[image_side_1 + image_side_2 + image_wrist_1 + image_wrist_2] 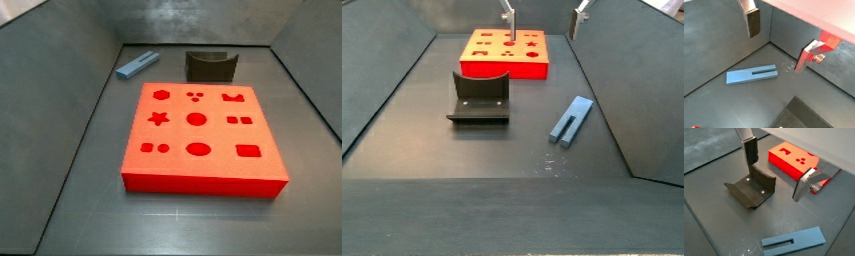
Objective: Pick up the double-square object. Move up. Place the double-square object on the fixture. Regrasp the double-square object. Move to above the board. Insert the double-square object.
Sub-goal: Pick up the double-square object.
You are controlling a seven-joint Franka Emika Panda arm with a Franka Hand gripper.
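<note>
The double-square object point(572, 120) is a pale blue bar with a slot running in from one end. It lies flat on the grey floor near a side wall, and shows in both wrist views point(751, 75) point(794, 242) and near the far corner in a side view point(136, 66). The dark fixture point(478, 97) point(751, 190) point(210, 67) stands beside the bar, off to one side of the orange-red board point(505, 52) point(201, 135) point(791, 160). My gripper point(544, 15) point(779, 42) point(777, 170) hangs open high above the floor near the bar, with nothing between its fingers point(753, 22).
Grey tray walls point(80, 70) rise on all sides. The bar lies close to one wall point(616, 110). A few pale scuff marks point(553, 160) dot the floor beside the bar.
</note>
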